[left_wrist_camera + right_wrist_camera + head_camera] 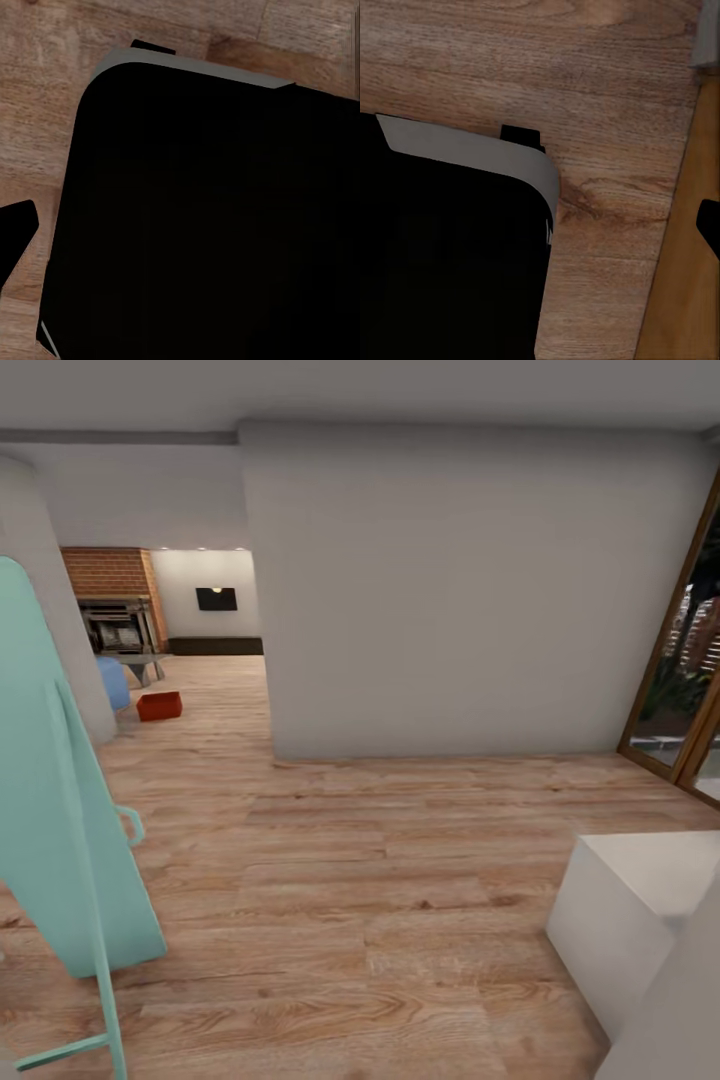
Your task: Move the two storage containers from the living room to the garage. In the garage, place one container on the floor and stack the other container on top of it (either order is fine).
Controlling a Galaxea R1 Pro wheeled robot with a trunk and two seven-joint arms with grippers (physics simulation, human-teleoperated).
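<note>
home interior, brick fireplace (pixel 112 596), plank floor (pixel 340 880)

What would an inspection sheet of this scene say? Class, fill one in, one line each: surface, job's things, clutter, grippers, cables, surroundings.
Surface: light wood-plank floor, running on through a doorway into the far room.
Job's things: one orange-red container on the floor in the far room, near a blue seat; a second one, nothing seen.
Clutter: mint-green leaning frame near left; white box near right.
Grippers: cannot tell open or shut; both wrist views look down past a dark rounded body at planks.
Cables: nothing seen.
Surroundings: pale wall ahead, brick fireplace and dark wall screen beyond, wood-framed glass door right.
</note>
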